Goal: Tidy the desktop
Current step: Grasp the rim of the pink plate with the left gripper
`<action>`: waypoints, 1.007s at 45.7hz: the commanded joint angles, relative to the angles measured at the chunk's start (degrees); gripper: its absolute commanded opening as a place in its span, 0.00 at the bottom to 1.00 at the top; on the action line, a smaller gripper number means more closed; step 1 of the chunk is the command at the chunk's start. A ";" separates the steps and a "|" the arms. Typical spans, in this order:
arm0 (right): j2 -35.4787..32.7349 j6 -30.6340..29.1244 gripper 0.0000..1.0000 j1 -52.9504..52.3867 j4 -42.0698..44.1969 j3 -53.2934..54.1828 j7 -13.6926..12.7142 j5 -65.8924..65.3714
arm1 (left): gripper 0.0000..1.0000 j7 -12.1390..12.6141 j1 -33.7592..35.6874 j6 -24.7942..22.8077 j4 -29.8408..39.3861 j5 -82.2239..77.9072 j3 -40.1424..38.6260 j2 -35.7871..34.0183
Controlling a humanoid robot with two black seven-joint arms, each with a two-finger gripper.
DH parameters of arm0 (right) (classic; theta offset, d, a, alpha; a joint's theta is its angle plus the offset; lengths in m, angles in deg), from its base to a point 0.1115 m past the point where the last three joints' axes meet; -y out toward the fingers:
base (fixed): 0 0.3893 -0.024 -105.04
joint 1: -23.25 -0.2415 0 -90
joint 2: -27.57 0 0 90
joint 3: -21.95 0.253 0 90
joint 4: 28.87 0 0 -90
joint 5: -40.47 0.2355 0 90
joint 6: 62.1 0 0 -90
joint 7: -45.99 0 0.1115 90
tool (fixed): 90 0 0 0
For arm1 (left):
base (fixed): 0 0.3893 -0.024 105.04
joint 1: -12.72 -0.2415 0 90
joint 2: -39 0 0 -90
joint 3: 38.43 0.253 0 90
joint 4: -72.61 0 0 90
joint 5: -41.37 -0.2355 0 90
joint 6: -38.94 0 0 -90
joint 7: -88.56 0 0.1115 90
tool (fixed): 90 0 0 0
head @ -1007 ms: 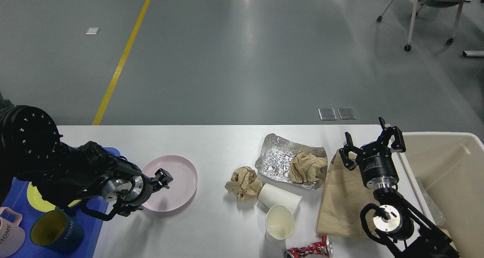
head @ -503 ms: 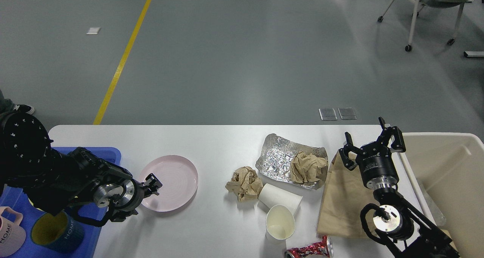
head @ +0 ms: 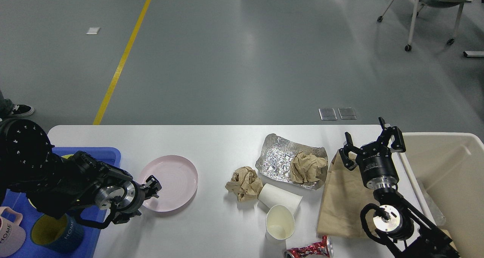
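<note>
The white desktop [head: 211, 144] carries a pink plate [head: 174, 180], a foil sheet [head: 276, 159] with a crumpled brown paper ball [head: 308, 167] on it, a second paper ball [head: 244, 182], two white paper cups [head: 281, 199] [head: 280, 222], a flat brown paper bag [head: 340, 201] and a crushed red can [head: 308, 248]. My left gripper [head: 153, 186] is at the plate's left rim; its dark fingers cannot be told apart. My right gripper [head: 371, 141] stands open and holds nothing above the bag's top edge.
A blue tray [head: 94, 154] at the left edge holds a dark blue mug [head: 56, 235], a pink mug [head: 9, 237] and a yellow dish mostly hidden by my arm. A cream bin [head: 446, 167] stands beside the desktop's right end. A chair [head: 431, 8] stands far back right.
My left gripper drew back leftward from over the pink plate to its left rim, and the arm shifted left, uncovering more of the blue tray. The plate and the right arm stayed still.
</note>
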 commanded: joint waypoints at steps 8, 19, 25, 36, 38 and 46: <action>0.00 0.00 1.00 0.00 0.00 0.06 0.00 0.00 | 0.26 0.02 -0.09 -0.58 0.03 0.05 -0.10 0.17; 0.00 0.00 1.00 0.00 0.00 -0.02 0.00 0.00 | 0.11 0.02 0.00 -1.46 0.03 0.05 -0.01 0.08; 0.00 0.00 1.00 0.00 0.00 0.06 0.00 0.00 | 0.09 0.02 0.00 -1.54 0.11 0.05 -0.01 0.17; 0.00 0.00 1.00 0.00 0.00 -0.02 0.00 0.00 | 0.00 0.11 0.35 -3.39 0.82 0.05 0.25 -0.18; 0.09 0.00 1.00 0.00 0.00 -0.02 0.00 0.00 | 0.00 0.19 0.62 -4.00 0.90 0.05 0.34 -0.36; 0.00 0.00 1.00 0.00 0.00 -0.02 0.00 0.00 | 0.00 2.13 2.28 -7.60 1.61 0.05 0.69 -1.85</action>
